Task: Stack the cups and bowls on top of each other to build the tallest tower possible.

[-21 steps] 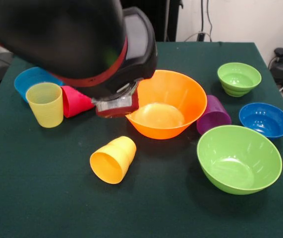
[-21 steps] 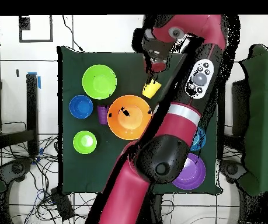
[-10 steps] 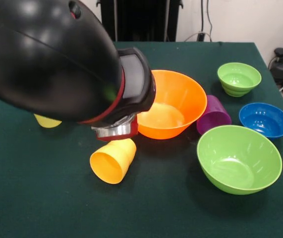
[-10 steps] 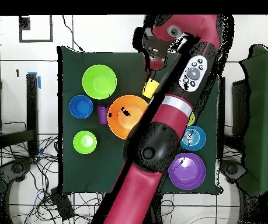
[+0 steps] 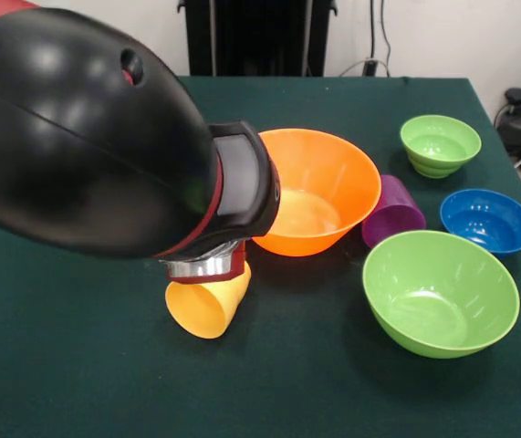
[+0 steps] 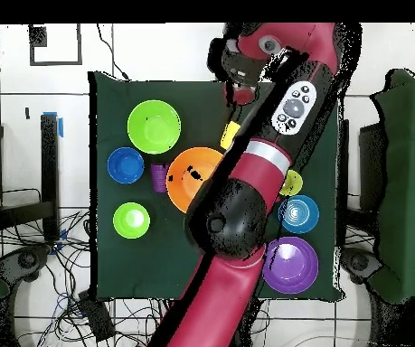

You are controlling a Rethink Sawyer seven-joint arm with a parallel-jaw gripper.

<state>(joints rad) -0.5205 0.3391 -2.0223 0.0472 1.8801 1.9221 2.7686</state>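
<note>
A dark green cloth covers the table (image 5: 78, 383), with tangled cables on the tiled floor (image 6: 57, 262) around it. The gripper (image 5: 207, 266) hangs near the toppled yellow-orange cup (image 5: 203, 306) beside the large orange bowl (image 5: 319, 192); its finger spread cannot be told

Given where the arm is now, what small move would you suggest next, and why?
Probably a short descent onto the yellow-orange cup, which lies on its side in front of the orange bowl, just ahead of the fingertips. The arm hides the gripper in the front view, so its alignment is best checked overhead before closing. The bowl is empty, so the tower is not yet started.
</note>
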